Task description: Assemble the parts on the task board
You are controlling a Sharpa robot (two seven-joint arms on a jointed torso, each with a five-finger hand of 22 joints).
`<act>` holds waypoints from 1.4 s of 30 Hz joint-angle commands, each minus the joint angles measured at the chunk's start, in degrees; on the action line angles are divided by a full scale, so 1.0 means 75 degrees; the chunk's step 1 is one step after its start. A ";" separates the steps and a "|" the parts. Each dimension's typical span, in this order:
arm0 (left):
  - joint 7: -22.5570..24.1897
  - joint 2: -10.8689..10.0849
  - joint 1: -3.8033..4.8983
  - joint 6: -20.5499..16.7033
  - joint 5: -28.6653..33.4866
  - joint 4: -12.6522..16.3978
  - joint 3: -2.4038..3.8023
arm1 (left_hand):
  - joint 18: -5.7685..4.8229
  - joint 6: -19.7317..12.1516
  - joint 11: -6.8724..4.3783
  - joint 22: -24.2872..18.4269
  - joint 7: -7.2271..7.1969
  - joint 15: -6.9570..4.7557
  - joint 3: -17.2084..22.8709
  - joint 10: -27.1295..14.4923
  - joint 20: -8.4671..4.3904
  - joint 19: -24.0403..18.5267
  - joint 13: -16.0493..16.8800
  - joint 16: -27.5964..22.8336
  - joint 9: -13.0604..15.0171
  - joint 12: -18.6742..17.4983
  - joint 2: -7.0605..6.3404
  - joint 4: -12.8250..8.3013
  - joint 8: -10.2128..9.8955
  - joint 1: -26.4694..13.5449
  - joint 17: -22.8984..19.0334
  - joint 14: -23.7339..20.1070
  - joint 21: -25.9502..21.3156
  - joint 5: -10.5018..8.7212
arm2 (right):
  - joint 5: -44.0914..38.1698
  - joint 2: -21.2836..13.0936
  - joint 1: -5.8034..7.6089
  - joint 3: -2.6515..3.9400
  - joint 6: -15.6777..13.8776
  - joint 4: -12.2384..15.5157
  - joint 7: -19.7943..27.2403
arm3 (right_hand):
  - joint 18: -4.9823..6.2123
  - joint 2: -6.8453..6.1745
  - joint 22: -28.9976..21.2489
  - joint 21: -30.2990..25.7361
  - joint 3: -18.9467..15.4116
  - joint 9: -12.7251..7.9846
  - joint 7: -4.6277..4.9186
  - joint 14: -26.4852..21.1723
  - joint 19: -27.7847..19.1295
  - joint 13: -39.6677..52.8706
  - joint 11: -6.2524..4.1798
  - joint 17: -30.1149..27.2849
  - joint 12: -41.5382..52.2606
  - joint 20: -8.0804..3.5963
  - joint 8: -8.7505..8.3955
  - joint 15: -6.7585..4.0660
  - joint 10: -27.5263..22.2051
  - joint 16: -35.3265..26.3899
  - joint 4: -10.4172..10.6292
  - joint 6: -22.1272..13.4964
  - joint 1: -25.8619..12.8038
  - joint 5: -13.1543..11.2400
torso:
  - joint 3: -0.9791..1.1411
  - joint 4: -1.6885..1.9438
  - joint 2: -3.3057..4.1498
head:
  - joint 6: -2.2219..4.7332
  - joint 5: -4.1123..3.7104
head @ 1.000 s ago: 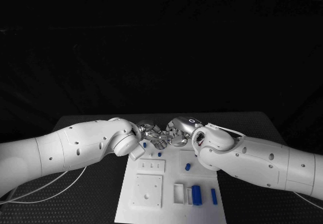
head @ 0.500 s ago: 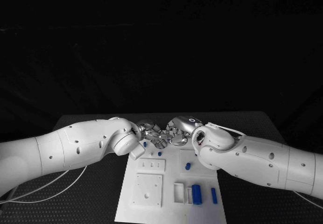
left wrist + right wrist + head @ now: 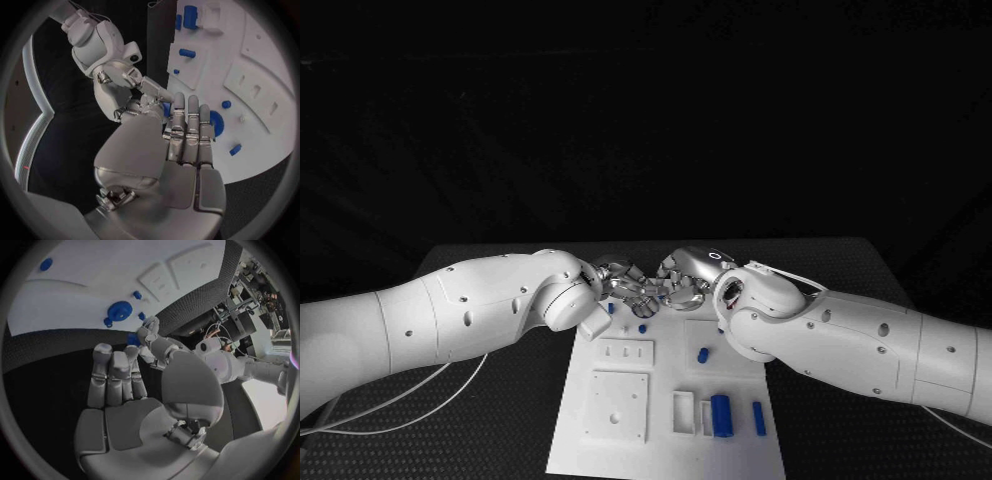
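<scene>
Little has moved since the earlier frames: both hands remain together over the far end of the task board, the right arm having shifted only slightly. Around that meeting point, the board carries a blue disc-shaped part close to the fingertips, two small blue pegs just beside it, a short blue piece nearer the board's middle, and a larger blue cylinder with a slim blue pin at the near end, well apart from the hands. A raised white square block and a slotted white plate lie between these groups. The left hand and right hand meet fingertip to fingertip, and a small blue part shows between their thumbs and fingertips; which hand actually holds it cannot be told, as the fingers crowd over it. In both wrist views the remaining fingers lie straight and close together. The wrists block the head view of the board's far edge. The board rests on a black table with a textured surface; white cables trail beside the left arm.
</scene>
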 commanded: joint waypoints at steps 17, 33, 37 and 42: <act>0.0232 -0.0028 0.0007 0.0059 0.0245 -0.0026 0.0008 | -0.0129 0.0109 0.0001 -0.0042 -0.0141 0.0008 0.0386 0.0073 0.0017 -0.0164 0.0041 0.0009 0.0205 0.0027 0.0029 -0.0401 0.0071 -0.0345 0.0005 -0.0104 0.0085 0.0015 | 0.0629 -0.0148 -0.0002 0.0003 -0.0649 -0.0109 0.0533 | 0.0051 -0.0825 0.0018 -0.0301 -0.0182 -0.0309 0.0809 -0.0342 -0.0463 -0.0206 0.0478 -0.0123 -0.0343 0.0173 -0.0676 0.0497 -0.0745 -0.0317 0.0302 -0.1039 0.0177 0.0012 | 0.0000 0.0001 -0.0002 | 0.0008 -0.0011; 0.0399 -0.0257 0.0007 0.0282 0.0026 -0.0279 0.0005 | -0.0139 0.0364 -0.0085 -0.0170 -0.0102 -0.0088 0.3754 0.0386 -0.0079 -0.0053 0.0352 0.0484 0.0598 0.0341 0.0412 -0.4362 0.0197 -0.5196 0.0141 0.0236 0.0778 0.0589 | 0.2273 -0.0890 -0.0004 0.0000 -0.1181 -0.0776 0.2052 | 0.0056 -0.0808 0.0037 -0.0469 -0.0652 -0.0331 0.0890 -0.0598 -0.0765 -0.0270 0.0563 -0.0233 -0.0268 0.0369 -0.0681 0.0586 -0.0992 -0.0443 0.0414 -0.1171 0.0008 0.0100 | 0.0001 -0.0005 -0.0003 | 0.0031 -0.0010; 0.0447 -0.0315 0.0008 0.0212 -0.0018 -0.0315 0.0001 | -0.0180 0.0519 -0.0183 -0.0159 -0.0199 -0.0173 0.3963 0.0457 -0.0143 -0.0133 0.0559 0.0789 0.0892 0.0666 0.0360 -0.4380 0.0368 -0.5669 0.0261 0.0306 0.0941 0.1803 | 0.2406 -0.1035 -0.0004 0.0000 -0.1218 -0.1024 0.2109 | 0.0056 -0.0756 0.0042 -0.0490 -0.0621 -0.0344 0.0886 -0.0616 -0.0787 -0.0293 0.0558 -0.0262 -0.0244 0.0387 -0.0670 0.0582 -0.1003 -0.0452 0.0435 -0.1161 0.0087 0.0219 | 0.0004 -0.0010 -0.0002 | 0.0067 -0.0017; 0.0441 -0.0341 0.0008 0.0176 -0.0067 -0.0288 -0.0003 | -0.0277 0.0616 -0.0233 -0.0188 -0.0262 -0.0211 0.4411 0.0430 -0.0187 -0.0296 0.0704 0.0966 0.1100 0.0896 0.0160 -0.4366 0.0420 -0.5826 0.0287 0.0285 0.1016 0.2058 | 0.2469 -0.1130 -0.0006 -0.0001 -0.1225 -0.1156 0.2130 | 0.0056 -0.0722 0.0047 -0.0496 -0.0570 -0.0352 0.0882 -0.0617 -0.0784 -0.0311 0.0555 -0.0278 -0.0225 0.0393 -0.0660 0.0578 -0.1002 -0.0447 0.0451 -0.1146 0.0163 0.0234 | 0.0011 -0.0015 0.0001 | 0.0076 -0.0012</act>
